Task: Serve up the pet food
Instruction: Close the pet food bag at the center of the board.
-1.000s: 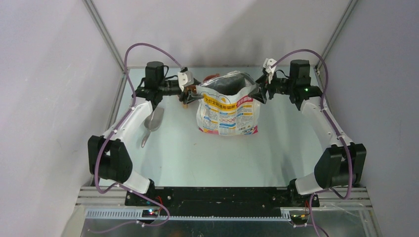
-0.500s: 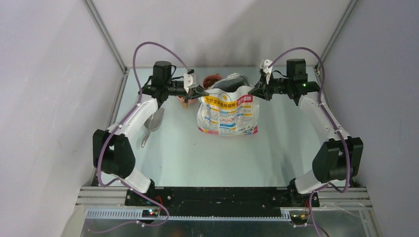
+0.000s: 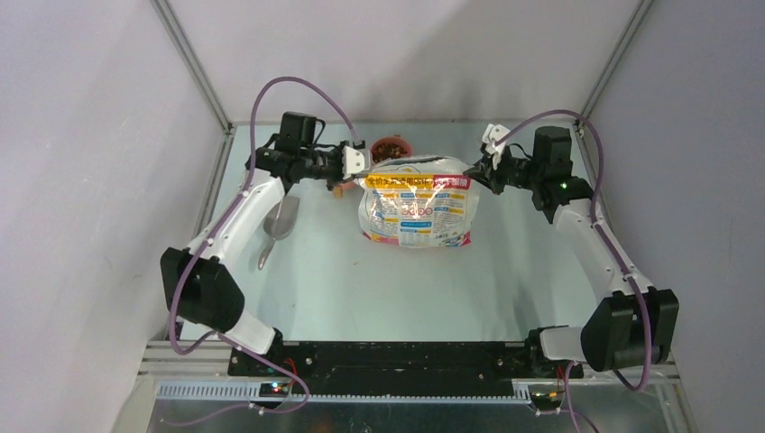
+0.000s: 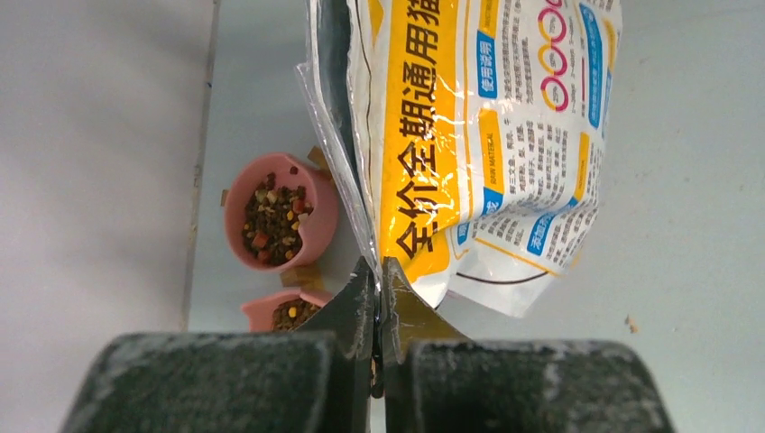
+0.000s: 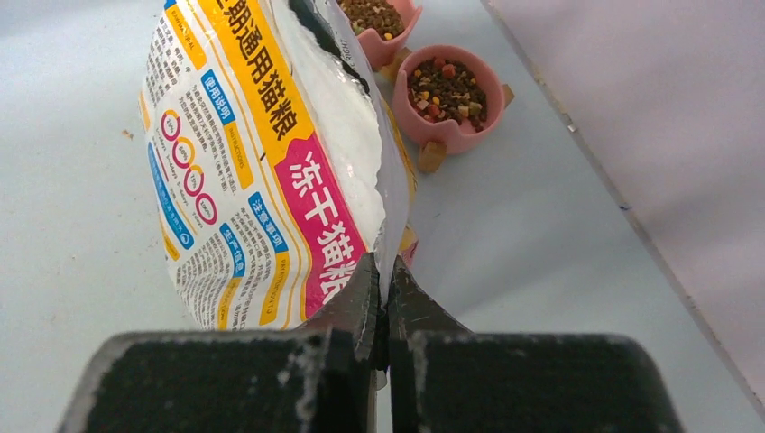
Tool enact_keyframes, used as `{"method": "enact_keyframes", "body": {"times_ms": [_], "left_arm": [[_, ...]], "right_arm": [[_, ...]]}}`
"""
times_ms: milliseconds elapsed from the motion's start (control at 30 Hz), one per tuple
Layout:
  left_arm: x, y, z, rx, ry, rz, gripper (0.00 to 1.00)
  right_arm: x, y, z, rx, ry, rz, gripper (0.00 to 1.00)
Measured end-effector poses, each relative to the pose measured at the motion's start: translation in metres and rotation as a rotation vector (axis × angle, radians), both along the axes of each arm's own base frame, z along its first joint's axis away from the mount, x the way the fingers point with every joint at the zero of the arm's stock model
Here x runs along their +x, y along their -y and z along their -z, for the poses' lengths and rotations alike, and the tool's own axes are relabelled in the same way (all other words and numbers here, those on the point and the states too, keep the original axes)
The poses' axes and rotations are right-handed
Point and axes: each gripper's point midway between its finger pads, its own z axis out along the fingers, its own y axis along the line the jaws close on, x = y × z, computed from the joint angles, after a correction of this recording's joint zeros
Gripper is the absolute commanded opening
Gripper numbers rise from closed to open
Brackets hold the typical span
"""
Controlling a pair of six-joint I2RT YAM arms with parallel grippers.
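Both arms reach in from the sides and meet the bag (image 3: 415, 206) at its top corners. The left claw (image 4: 376, 275) is pinched tight on the corner nearest it, with a sliver of the clear inner film caught between its fingers. The right claw (image 5: 381, 271) is squeezed just as narrow on the opposite corner, right where the pink panel of the print runs out. Between them the mouth of the bag is drawn into a thin line, almost flat, and the printed front with its yellow band faces the arm bases. The bottom of the bag rests on the pale tabletop (image 3: 406, 289).

The pet food (image 4: 271, 216) I can see is not in the bag but behind it. A heap of small brown pellets with red and yellow bits fills a pink bowl (image 4: 280, 224) that sits close to the back wall, just beyond the bag's top edge. A second pink bowl (image 4: 287, 311) stands just beside the first and also holds kibble. It is half hidden by the left claw's finger in that wrist view and by the edge of the bag from the other side. What the bag holds inside I cannot tell.

A grey metal scoop (image 3: 278, 225) lies on the tabletop under the left arm, well apart from the bag, with nothing touching it.
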Motion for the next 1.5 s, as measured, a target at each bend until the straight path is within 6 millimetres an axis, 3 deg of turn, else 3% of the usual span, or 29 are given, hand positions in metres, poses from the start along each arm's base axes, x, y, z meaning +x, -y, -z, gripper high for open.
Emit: {"method": "enact_keyframes", "body": {"times_ms": [433, 800, 1000, 1167, 1200, 1333, 1433, 1500], "left_arm": [[-0.019, -0.002, -0.010, 0.140, 0.046, 0.018, 0.00], [-0.059, -0.007, -0.016, 0.158, -0.090, 0.088, 0.00], [-0.057, -0.006, -0.012, 0.153, -0.083, 0.088, 0.00], [-0.036, -0.005, 0.005, 0.147, 0.027, 0.049, 0.04], [-0.033, -0.006, 0.009, 0.149, 0.045, 0.039, 0.09], [-0.025, -0.009, 0.012, 0.157, 0.078, 0.010, 0.31], [-0.024, -0.009, 0.011, 0.149, 0.075, 0.000, 0.37], [-0.023, -0.009, 0.008, 0.136, 0.073, 0.000, 0.47]], "right_arm": [[-0.019, 0.001, -0.007, 0.033, 0.040, 0.009, 0.00], [-0.051, -0.005, -0.017, 0.133, -0.101, -0.043, 0.00], [-0.051, -0.003, -0.014, 0.149, -0.160, -0.035, 0.00], [-0.029, 0.000, -0.005, 0.107, -0.102, -0.008, 0.22], [-0.025, 0.000, -0.006, 0.099, -0.079, -0.007, 0.32], [-0.018, 0.003, -0.013, 0.076, -0.010, -0.001, 0.56], [-0.020, 0.002, -0.014, 0.070, -0.002, -0.014, 0.61], [-0.022, 0.000, -0.017, 0.066, -0.004, -0.027, 0.62]]}}
